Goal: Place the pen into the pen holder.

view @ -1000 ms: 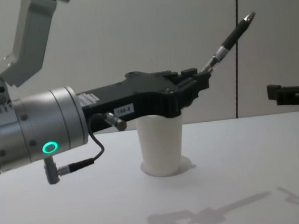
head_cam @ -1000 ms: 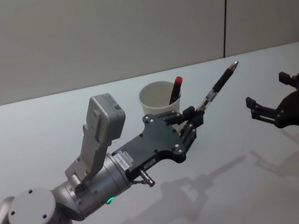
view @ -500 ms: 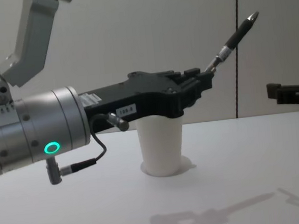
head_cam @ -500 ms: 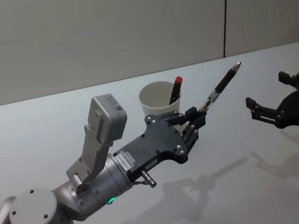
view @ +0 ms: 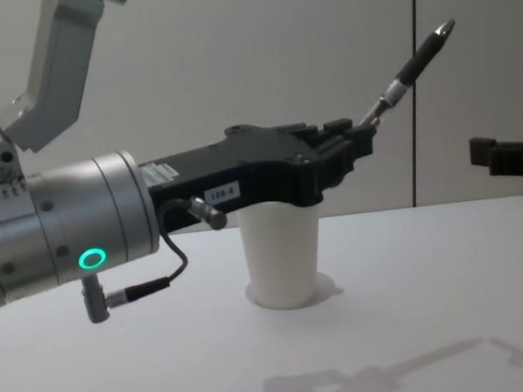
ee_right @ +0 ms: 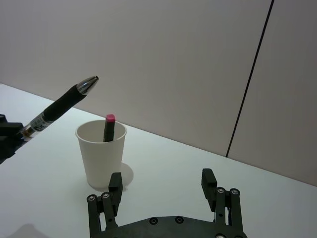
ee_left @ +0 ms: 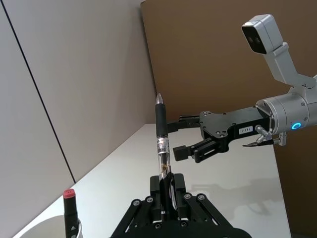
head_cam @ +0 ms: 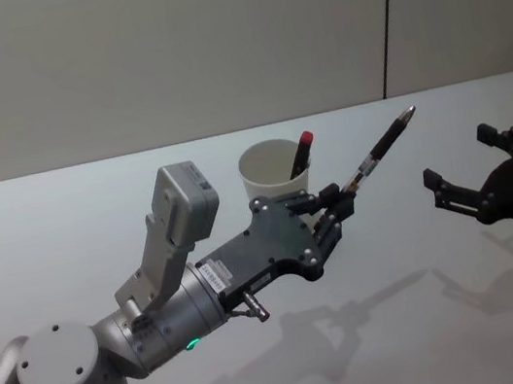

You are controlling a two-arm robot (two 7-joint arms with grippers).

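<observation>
Insertion calls for turning the pen [head_cam: 380,150] from its present slant to near upright, lower end leading, before it is lowered into the cup [head_cam: 261,173]. The left claw [head_cam: 337,200] grips the pen's lower end. In the head view the tip points away toward 2 o'clock, well above the table [head_cam: 63,214]. The cup stands at about 11 o'clock from the claw's fingertips, so the wrist should carry the pen over the rim. Aim for the open side of the mouth, away from the red-capped marker [head_cam: 303,149] leaning at the cup's 2 o'clock rim. Release only once the pen's end is below the rim, because the light cup would probably tip if pushed sideways.

Left claw: pressed together, pinching the pen. It seems clear of the cup, though in the chest view it hides the rim.

Right claw [head_cam: 459,156]: spread, holding nothing, at 3 o'clock of the cup, well apart.
</observation>
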